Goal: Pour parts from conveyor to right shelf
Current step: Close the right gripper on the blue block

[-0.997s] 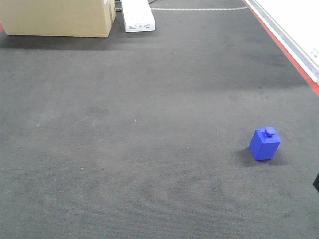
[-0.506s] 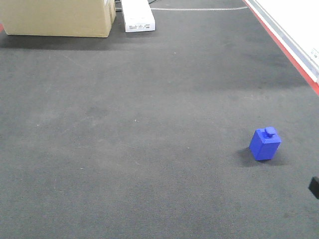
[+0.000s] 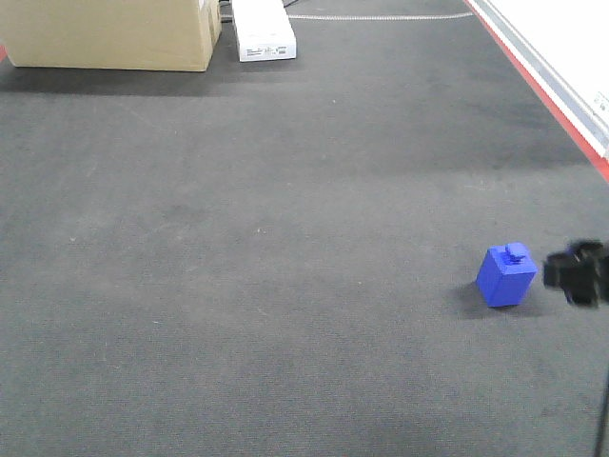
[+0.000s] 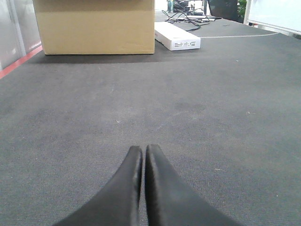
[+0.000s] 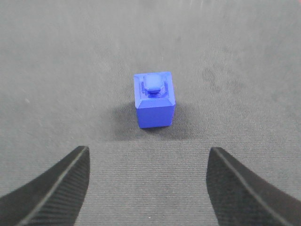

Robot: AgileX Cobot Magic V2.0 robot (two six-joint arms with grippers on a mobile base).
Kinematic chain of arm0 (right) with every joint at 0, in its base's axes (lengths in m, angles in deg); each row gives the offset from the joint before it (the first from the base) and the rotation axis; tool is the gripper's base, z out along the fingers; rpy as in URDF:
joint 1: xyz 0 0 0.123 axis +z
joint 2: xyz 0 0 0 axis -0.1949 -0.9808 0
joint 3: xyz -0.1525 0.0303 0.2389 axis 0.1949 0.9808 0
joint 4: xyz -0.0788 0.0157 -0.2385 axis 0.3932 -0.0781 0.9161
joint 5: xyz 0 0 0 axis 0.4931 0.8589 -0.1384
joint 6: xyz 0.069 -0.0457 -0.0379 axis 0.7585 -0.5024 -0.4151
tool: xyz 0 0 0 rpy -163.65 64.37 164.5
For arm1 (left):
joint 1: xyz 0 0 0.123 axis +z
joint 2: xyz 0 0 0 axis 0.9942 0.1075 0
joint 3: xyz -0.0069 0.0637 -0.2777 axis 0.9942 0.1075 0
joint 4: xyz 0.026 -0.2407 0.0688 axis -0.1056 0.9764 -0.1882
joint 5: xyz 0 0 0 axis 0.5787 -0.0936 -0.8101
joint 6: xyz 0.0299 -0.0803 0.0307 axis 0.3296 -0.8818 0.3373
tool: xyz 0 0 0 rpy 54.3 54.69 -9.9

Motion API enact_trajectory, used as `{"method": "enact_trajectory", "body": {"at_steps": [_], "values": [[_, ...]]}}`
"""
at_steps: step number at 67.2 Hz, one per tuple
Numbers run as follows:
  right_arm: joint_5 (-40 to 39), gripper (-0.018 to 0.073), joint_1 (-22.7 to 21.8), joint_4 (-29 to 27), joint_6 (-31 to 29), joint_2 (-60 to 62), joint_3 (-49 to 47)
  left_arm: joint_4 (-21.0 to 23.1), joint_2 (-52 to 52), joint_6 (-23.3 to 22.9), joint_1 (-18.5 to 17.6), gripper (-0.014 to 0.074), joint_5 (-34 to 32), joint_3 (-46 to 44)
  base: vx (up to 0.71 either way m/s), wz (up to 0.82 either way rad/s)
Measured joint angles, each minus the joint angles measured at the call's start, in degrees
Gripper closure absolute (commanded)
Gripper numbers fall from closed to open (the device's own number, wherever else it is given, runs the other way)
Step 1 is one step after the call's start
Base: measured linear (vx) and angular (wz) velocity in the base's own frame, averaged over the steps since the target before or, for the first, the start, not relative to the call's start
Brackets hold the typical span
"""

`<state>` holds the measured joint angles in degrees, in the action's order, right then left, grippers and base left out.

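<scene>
the blue block (image 5: 154, 99) stands stud-up on the grey surface (image 3: 238, 286), straight ahead of my right jaws, centred on their wide gap but not yet between them. squarish, no long axis. my left jaws are pressed together, block out of their view.

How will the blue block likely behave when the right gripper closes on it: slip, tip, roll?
The blue block looks like rigid moulded plastic, so it probably won't deform. Flat faces and a square base on the grey surface suggest sliding rather than rolling if pushed. Its smooth sides may slip slightly in the open right gripper.
</scene>
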<state>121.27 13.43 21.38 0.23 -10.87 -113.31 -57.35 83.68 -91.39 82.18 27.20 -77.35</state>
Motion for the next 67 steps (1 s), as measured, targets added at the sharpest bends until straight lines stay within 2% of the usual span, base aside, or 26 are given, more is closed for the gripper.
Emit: {"method": "enact_trajectory", "body": {"at_steps": [12,38,56,67], "values": [[6.7,0.0043,0.0,0.0,-2.8,-11.0,-10.8,0.0,0.0,0.0,0.0,0.0603,0.0,0.0,0.00,0.00],[22.1,0.0043,0.0,1.6,-3.5,-34.3,-31.5,0.0,0.0,0.0,0.0,0.0603,0.0,0.0,0.00,0.00],[28.3,0.0043,0.0,2.8,-3.7,-44.9,-41.3,0.0,0.0,0.0,0.0,0.0603,0.0,0.0,0.00,0.00],[31.4,0.0044,0.0,2.8,-3.7,-49.8,-43.6,0.0,0.0,0.0,0.0,0.0603,0.0,0.0,0.00,0.00]]}}
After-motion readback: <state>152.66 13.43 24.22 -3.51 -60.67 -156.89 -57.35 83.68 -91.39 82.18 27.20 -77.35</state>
